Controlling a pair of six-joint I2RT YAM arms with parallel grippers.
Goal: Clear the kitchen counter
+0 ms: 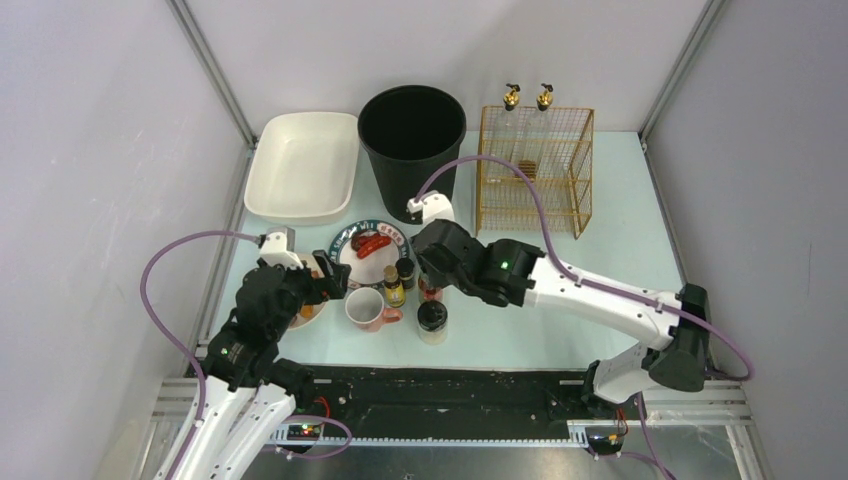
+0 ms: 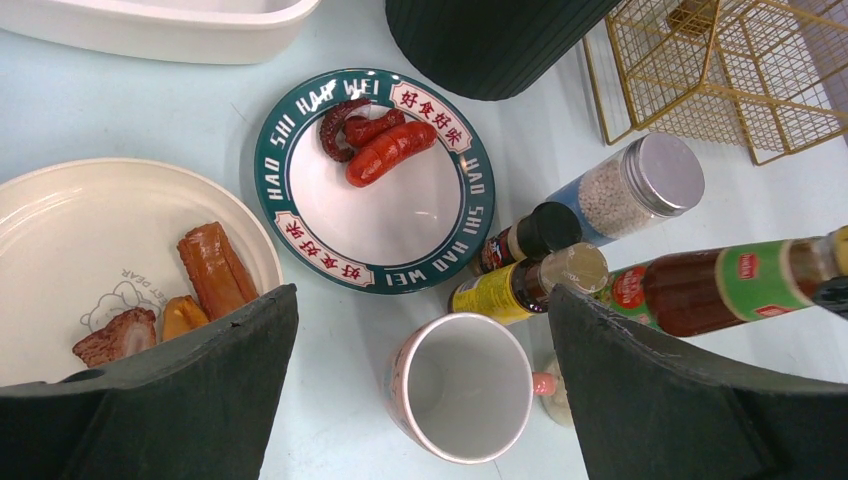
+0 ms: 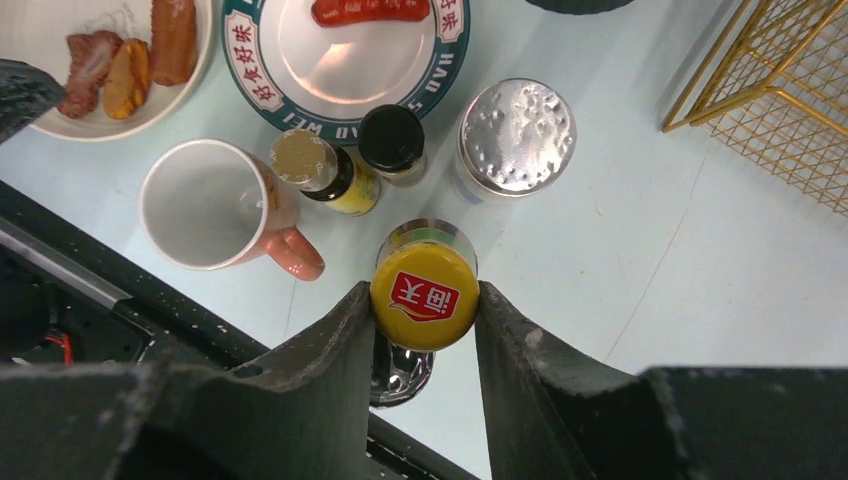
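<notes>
As my right end effector pinches the yellow-capped bottle, left end effector wide open, a straight lift seems next.

Yellow-capped brown sauce bottle, small condiment bottles, pink-handled white mug and green-rimmed round plate crowd the pale mint-green bench's front-centre. Black ribbed bin and gold wire rack block the back. The right side lies open.

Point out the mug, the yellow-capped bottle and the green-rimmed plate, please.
mug [image 2: 462,388], left wrist view, on its white inner bottom.
yellow-capped bottle [image 3: 424,297], right wrist view, on the yellow cap.
green-rimmed plate [image 2: 400,222], left wrist view, on its bare white centre.
</notes>
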